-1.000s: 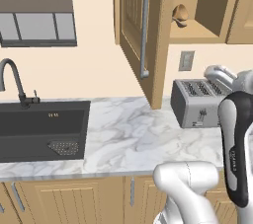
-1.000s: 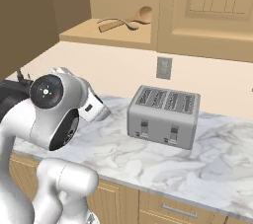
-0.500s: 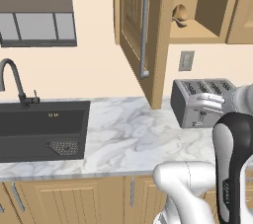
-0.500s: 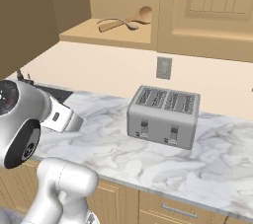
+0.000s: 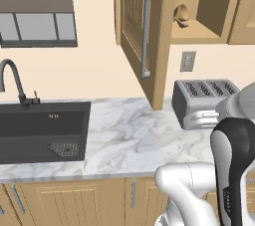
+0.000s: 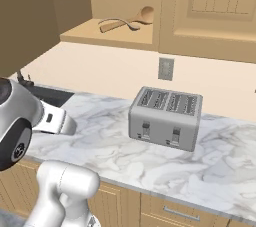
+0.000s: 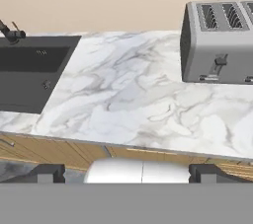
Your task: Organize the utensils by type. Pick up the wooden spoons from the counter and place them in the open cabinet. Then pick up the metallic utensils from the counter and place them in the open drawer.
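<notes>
Hovering gripper (image 7: 126,174) wide, empty | wooden spoons (image 6: 127,21) shelved in open cabinet (image 6: 107,35) | metallic utensils' direction cannot tell | counter (image 7: 133,99)

The arm (image 5: 234,170) is glossy white with rounded, tube-like links and a bulbous white shoulder segment (image 6: 62,191) low in the right base view. One joint cover (image 5: 233,143) is a dark, near-black band wrapped over the white shell, bearing small pale lettering, too small to read. Another joint (image 6: 17,146) has a dark round cap with a small pale ring at its centre. Two small dark finger tips (image 7: 47,172) are blocky and squarish.
</notes>
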Robot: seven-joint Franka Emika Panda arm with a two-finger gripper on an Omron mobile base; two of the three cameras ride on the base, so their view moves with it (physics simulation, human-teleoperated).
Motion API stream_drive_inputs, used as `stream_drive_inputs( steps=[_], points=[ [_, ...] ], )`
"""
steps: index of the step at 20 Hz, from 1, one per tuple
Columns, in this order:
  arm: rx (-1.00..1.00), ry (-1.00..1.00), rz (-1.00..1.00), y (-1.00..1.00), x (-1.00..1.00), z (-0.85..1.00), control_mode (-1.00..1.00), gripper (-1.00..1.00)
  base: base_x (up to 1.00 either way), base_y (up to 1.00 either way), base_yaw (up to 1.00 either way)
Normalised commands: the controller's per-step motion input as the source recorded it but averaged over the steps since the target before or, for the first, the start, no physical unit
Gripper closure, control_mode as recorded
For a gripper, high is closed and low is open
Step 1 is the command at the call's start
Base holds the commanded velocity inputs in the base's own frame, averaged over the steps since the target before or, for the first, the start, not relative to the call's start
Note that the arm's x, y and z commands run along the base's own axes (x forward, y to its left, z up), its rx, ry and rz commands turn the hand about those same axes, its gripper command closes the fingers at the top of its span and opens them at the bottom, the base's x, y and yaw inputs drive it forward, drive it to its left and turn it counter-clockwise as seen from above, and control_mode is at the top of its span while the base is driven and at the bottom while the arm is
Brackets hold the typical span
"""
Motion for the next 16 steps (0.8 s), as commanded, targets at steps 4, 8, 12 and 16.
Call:
stream_drive_inputs(
  steps=[4,8,12,16],
  points=[
    [-0.08,0.0,0.16,0.03,-0.04,-0.59,-1.0,-1.0,0.0,0.0,0.0],
    [-0.07,0.0,0.14,0.01,-0.14,-0.51,-1.0,-1.0,0.0,0.0,0.0],
    [-0.06,0.0,0.12,0.0,-0.21,-0.47,-1.0,-1.0,0.0,0.0,0.0],
    [-0.01,0.0,0.02,0.0,-0.09,-0.11,1.0,-1.0,-0.4,-0.01,0.0]
  ],
)
